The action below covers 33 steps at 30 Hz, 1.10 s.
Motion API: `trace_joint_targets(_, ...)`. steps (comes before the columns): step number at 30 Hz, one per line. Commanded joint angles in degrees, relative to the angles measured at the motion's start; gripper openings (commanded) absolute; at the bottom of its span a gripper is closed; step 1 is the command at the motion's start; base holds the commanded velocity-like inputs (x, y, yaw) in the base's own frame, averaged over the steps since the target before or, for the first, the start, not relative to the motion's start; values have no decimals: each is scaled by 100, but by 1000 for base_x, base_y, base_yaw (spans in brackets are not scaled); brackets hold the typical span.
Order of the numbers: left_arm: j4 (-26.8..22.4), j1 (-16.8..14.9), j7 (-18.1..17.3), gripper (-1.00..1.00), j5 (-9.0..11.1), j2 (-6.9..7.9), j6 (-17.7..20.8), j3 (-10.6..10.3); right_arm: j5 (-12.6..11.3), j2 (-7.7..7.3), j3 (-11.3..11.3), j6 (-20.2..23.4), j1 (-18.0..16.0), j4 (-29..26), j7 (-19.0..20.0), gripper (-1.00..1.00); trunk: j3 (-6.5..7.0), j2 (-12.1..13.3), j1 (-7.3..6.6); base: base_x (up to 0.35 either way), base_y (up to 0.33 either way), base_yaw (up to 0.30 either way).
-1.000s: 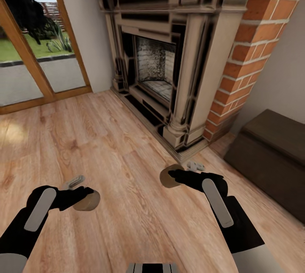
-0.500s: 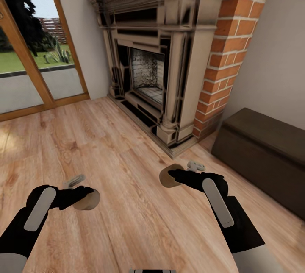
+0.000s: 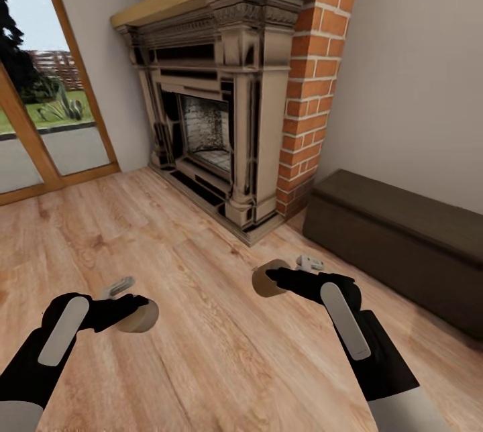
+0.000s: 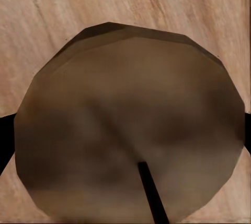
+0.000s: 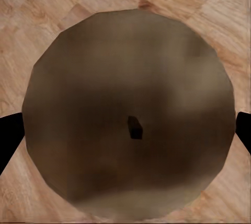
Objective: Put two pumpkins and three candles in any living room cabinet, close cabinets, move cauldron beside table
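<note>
My left gripper is shut on a stubby beige-grey candle, held above the wooden floor at the lower left of the head view. In the left wrist view that candle shows end-on with its dark wick. My right gripper is shut on a second candle, lower centre-right in the head view. Seen from the right wrist, this candle faces the camera with a short wick. The long, low dark-brown cabinet stands against the right wall, its fronts closed, ahead and to the right of my right arm.
A tall ornate fireplace with a brick chimney stands ahead, its base jutting onto the wooden floor. A glass door with a wooden frame fills the left. Open floor lies between me and the cabinet.
The camera has swung right and upward: fireplace and door slid left, and more of the cabinet and right wall came into view. Both grippers keep their candles in the same pose.
</note>
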Motion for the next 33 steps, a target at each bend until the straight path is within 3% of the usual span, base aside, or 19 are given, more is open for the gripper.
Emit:
trace_joint_targets(1, -8, -2, 50, -100, 57, 2, 17, 3, -69, 0, 6, 4, -6, -3, -64, -100, 1, -3, -5, -346, 0, -237)
trace_joint_targets(11, -17, -2, 50, -100, 113, 11, 17, 11, -69, 0, 6, 4, -6, 0, -58, -100, 59, -3, -5, -281, 0, -237)
trace_joint_targets(33, -25, 7, 50, -100, 155, 14, 17, 19, -78, -1, 6, 2, -6, 3, -58, -100, 188, -3, -5, -9, 0, -237)
